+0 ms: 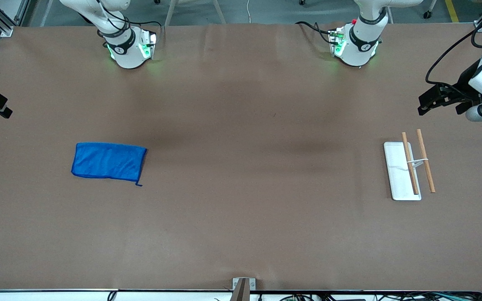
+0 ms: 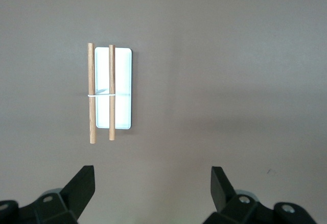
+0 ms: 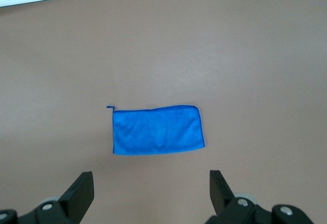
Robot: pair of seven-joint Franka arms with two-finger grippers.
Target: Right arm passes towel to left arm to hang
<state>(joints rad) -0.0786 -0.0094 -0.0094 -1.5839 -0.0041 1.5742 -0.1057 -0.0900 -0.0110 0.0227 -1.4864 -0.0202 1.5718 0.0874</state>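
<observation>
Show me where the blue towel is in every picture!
Front view: the bright royal-blue soft cloth towel lies flat on the brown table, toward the right arm's end.
Left wrist view: not in it; only the white rack with two wooden rods shows.
Right wrist view: mid-picture, past the open right gripper.
Shared landmark: the brown table.

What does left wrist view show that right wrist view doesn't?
Left wrist only: the white rack with its two wooden rods, lying on the table, with the left end effector open and up in the air over bare table beside it.
Right wrist only: the blue towel lying flat, its thread loop at one corner, with the right end effector open and up in the air over bare table beside it.
Both: the brown table and an empty, open end effector; nothing is held.
</observation>
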